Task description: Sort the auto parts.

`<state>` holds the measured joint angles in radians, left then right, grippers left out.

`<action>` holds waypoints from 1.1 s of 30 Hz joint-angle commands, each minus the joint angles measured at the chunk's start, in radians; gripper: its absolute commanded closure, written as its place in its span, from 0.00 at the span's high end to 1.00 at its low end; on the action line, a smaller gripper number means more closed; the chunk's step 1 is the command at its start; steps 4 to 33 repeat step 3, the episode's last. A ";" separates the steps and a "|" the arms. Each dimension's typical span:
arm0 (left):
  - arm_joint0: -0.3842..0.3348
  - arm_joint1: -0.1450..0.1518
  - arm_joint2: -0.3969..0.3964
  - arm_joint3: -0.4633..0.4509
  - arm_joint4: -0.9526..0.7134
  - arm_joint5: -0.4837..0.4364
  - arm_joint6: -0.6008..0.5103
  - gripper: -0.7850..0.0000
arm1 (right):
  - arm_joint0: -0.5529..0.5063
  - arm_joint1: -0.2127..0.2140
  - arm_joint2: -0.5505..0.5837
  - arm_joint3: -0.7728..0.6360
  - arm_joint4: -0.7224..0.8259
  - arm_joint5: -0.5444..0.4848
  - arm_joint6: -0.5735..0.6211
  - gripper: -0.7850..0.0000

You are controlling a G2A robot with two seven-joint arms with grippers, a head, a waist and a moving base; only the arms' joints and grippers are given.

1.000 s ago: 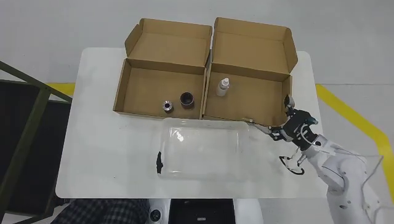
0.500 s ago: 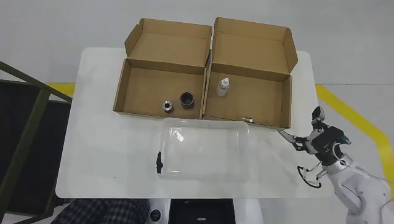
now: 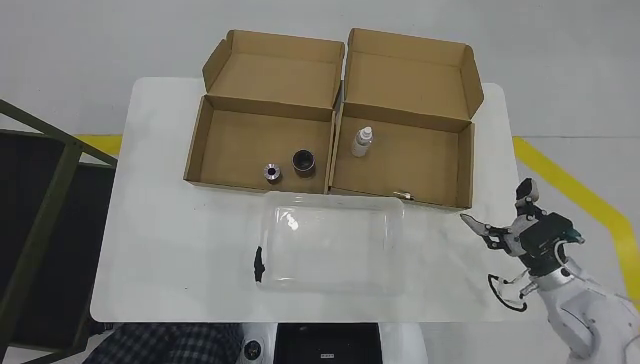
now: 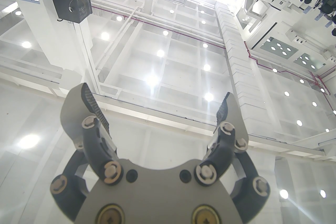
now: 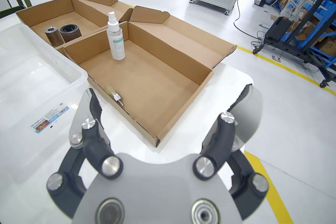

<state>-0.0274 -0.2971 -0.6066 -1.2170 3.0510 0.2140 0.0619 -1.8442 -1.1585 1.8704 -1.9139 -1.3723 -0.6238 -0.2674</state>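
White table (image 3: 165, 254), right edge past the cardboard box (image 3: 425, 169), right gripper (image 3: 493, 207) spread wide

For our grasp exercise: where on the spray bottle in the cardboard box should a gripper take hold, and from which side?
Probably the cylindrical body of the spray bottle, below the narrow nozzle, from above: it stands upright and the cardboard box walls block low approaches.

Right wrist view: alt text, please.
The open right gripper hovers over the table edge, facing two open cardboard boxes. The nearer box holds an upright spray bottle, with a small metal fitting at its near wall; the farther box holds two cylinders. A clear bin sits alongside.
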 commanded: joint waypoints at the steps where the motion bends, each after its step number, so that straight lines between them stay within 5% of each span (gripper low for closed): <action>1: 0.000 0.000 0.000 0.000 0.000 0.000 0.000 1.00 | 0.000 0.000 0.000 0.000 0.000 0.000 0.000 1.00; 33: 0.000 0.000 0.000 0.000 0.000 0.000 0.000 1.00 | 0.000 0.000 0.000 0.000 0.000 0.000 0.000 1.00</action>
